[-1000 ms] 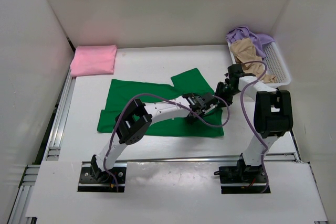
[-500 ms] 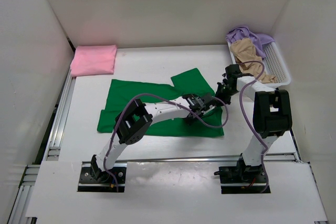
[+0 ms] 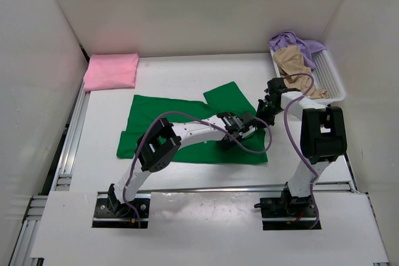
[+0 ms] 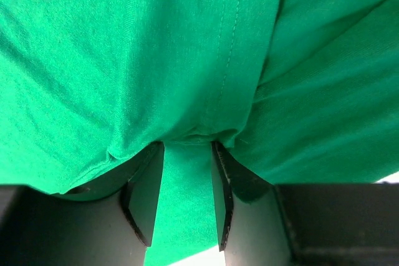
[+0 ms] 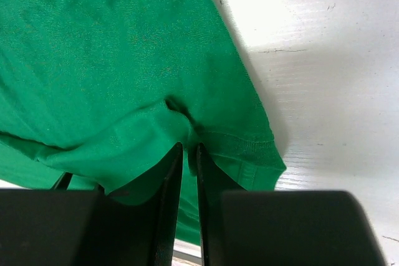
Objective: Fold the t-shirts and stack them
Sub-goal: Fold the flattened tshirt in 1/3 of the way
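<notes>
Left end effector [image 4: 187, 146]: jaws partly apart, dark green cloth t-shirt [image 4: 124, 42] bunched at tips. Right end effector [image 5: 189, 146]: narrow, pinching fold near shirt edge. Shirt spread on white bench [image 3: 187, 73] beneath both.

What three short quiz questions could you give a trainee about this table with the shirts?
1. True or false: the pink shirt lies folded at the far left corner of the table.
2. Which shirt do the left claw and the right claw touch? A pink shirt, B green shirt, C blue shirt.
3. Fill in: the tan shirt and the purple shirt are in a white ____.
Key: 1 true; 2 B; 3 basket.
</notes>
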You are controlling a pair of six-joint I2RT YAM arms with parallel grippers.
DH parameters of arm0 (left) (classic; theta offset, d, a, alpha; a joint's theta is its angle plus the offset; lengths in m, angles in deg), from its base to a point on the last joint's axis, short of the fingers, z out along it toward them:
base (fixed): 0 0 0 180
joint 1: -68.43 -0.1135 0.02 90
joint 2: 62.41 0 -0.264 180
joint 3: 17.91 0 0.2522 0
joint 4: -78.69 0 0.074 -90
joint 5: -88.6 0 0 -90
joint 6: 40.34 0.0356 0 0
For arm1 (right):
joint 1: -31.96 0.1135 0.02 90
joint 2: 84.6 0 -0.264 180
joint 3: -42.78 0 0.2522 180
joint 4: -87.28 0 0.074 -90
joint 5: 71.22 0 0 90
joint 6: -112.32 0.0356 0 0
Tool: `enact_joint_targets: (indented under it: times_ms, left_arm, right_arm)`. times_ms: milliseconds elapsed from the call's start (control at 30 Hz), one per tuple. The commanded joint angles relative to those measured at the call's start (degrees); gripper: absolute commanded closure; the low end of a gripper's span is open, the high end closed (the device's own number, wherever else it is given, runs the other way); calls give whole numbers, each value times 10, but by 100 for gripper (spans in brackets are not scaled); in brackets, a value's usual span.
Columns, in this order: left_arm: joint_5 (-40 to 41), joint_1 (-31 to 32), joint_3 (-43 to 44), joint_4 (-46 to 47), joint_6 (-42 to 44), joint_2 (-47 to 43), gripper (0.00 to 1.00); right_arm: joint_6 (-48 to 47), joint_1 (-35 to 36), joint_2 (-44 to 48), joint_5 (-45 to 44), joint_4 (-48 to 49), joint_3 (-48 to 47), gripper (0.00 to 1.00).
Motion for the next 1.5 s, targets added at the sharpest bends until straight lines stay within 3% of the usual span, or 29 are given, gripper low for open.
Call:
enact_joint_targets:
  times_ms: [0, 167, 500, 633, 900, 967, 1067, 1133, 1400, 1467]
  left_arm:
    - [-21, 6, 26, 5, -2, -21, 53]
    - [-57, 6, 57, -6, -2, -54, 51]
    - [-37, 6, 38, -27, -2, 1, 51]
    - [-22, 6, 38, -27, -2, 7, 56]
    - [-66, 0, 64, -27, -2, 31, 58]
    - [-72, -5, 69, -27, -2, 37, 63]
    - [-65, -11, 69, -27, -2, 37, 79]
    - [-60, -16, 74, -32, -2, 31, 83]
    - [-50, -21, 79, -64, -2, 2, 83]
    - [-50, -21, 79, -64, -2, -4, 69]
  right_arm:
    - [-2, 1, 14, 0, 5, 4, 81]
    - [-7, 1, 19, 0, 5, 4, 81]
    - [-7, 1, 19, -5, 5, 4, 81]
    - [-7, 1, 19, -5, 5, 4, 82]
    - [-7, 1, 19, -5, 5, 4, 82]
    - [-7, 1, 19, -5, 5, 4, 82]
    - [-7, 1, 19, -5, 0, 4, 90]
    - [-7, 1, 25, -10, 0, 4, 93]
    - [-7, 1, 31, -15, -19, -21, 98]
    - [-7, 1, 37, -15, -24, -27, 98]
